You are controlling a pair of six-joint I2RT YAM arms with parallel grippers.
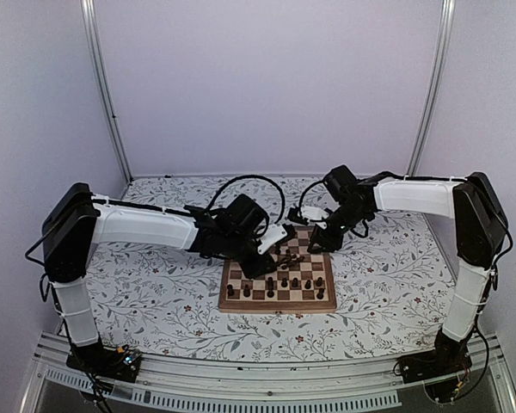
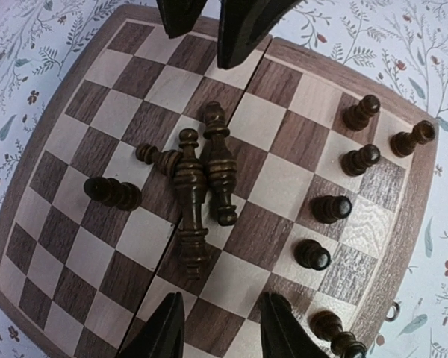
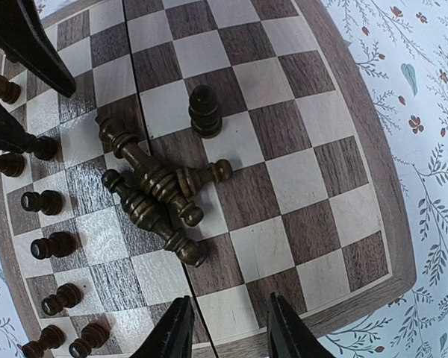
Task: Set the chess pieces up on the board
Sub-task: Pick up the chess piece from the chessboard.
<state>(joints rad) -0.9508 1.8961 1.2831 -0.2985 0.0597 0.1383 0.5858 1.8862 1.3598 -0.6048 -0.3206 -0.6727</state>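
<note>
The wooden board [image 1: 241, 304] lies in the middle of the table. Three dark chess pieces [image 2: 201, 186] lie toppled in a heap near its centre, also seen in the right wrist view [image 3: 153, 190]. One more piece [image 2: 112, 193] stands alone beside the heap. Several pawns [image 2: 331, 209] stand in a row along one board edge [image 3: 51, 245]. My left gripper [image 2: 220, 328] is open and empty, just above the board beside the heap. My right gripper [image 3: 228, 332] is open and empty over the opposite side of the board. Both hover close together in the top view: the left gripper [image 1: 269, 264] and the right gripper [image 1: 315, 243].
The board [image 2: 45, 142] rests on a floral-patterned tablecloth [image 1: 155, 292]. The right gripper's fingers [image 2: 239, 26] show at the top of the left wrist view; the left gripper's fingers [image 3: 30, 41] show at the upper left of the right wrist view. Plain walls enclose the table.
</note>
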